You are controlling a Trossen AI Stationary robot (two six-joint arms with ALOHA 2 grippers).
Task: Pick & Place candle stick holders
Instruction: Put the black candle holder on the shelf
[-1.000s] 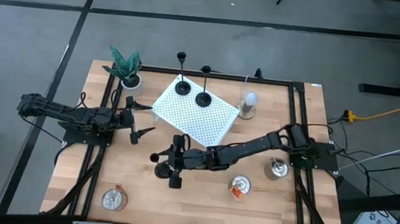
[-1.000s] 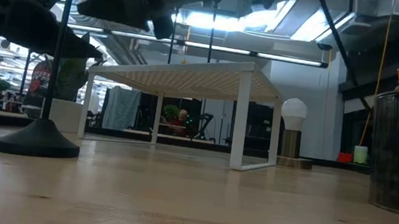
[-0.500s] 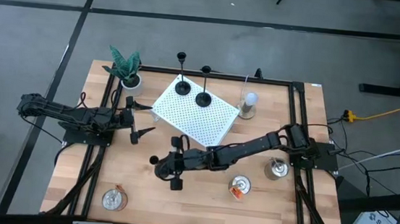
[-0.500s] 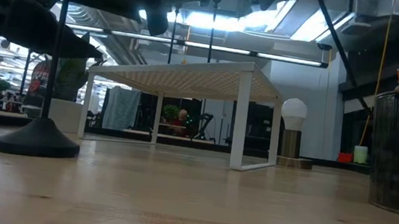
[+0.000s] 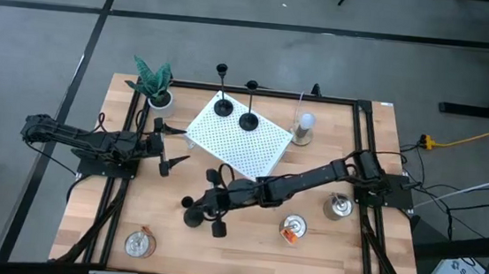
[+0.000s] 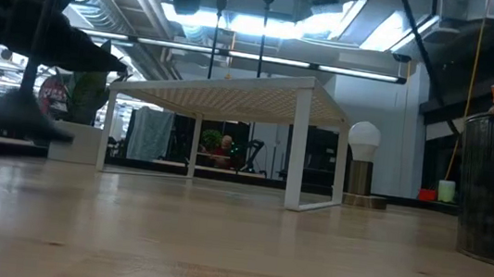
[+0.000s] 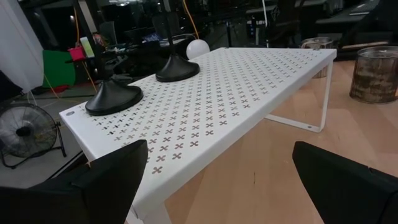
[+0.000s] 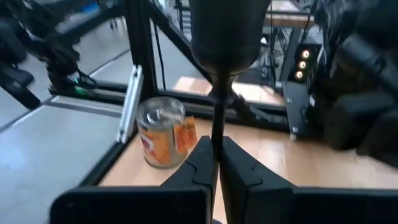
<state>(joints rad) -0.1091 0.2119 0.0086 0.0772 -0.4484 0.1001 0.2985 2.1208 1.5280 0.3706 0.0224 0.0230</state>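
Right end effector (image 8: 213, 163) clamped on thin stem of matte black metal candle stick holder (image 5: 192, 214), lower centre of high view, base clear of wooden table (image 5: 244, 243). Left end effector (image 5: 170, 159) gapes idle, left of centre. Rigid, bottom-heavy, likely slick; stem grip may let it swing.

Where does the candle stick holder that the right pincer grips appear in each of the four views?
High view: the candle stick holder is at lower centre, below the white shelf.
Low view: far left, its base blurred and off the tabletop.
Left wrist view: not in it.
Right wrist view: centre, stem clamped in the right pincer.
Shared landmark: the white shelf, in the high, low and left wrist views.
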